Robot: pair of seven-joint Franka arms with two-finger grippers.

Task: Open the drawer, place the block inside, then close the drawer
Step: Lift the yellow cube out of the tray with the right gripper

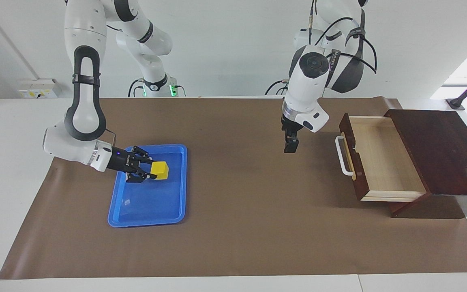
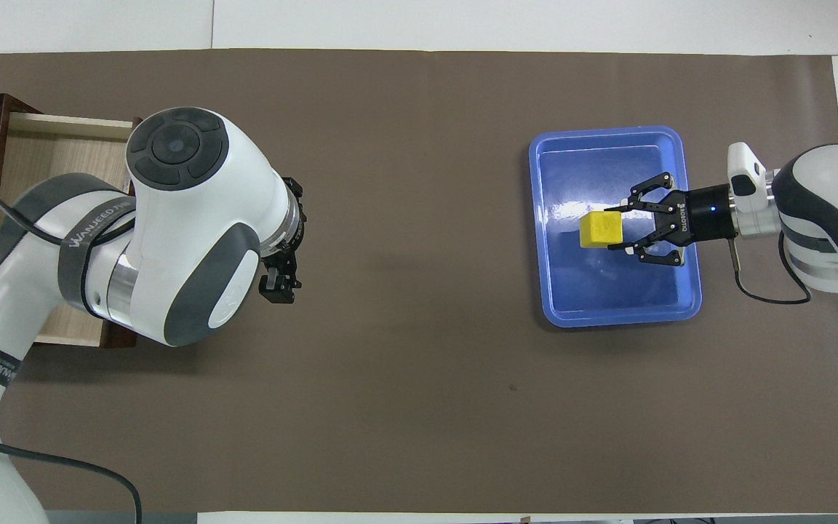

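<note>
The drawer (image 1: 383, 158) is pulled out of its dark wooden box (image 1: 440, 150) at the left arm's end of the table, and its light wood interior is empty. Its white bar handle (image 1: 342, 156) faces the table's middle. The yellow block (image 1: 161, 170) is held above a blue tray (image 1: 148, 207) at the right arm's end. My right gripper (image 1: 152, 169) is raised over the tray, its fingertips against two sides of the block (image 2: 599, 229). My left gripper (image 1: 291, 146) hangs over the mat in front of the drawer, holding nothing. The left arm hides much of the drawer (image 2: 62, 145) in the overhead view.
A brown mat (image 1: 237, 227) covers the table. The blue tray (image 2: 608, 306) is empty. The right gripper (image 2: 614, 229) and left gripper (image 2: 277, 290) are far apart, with bare mat between the tray and the drawer.
</note>
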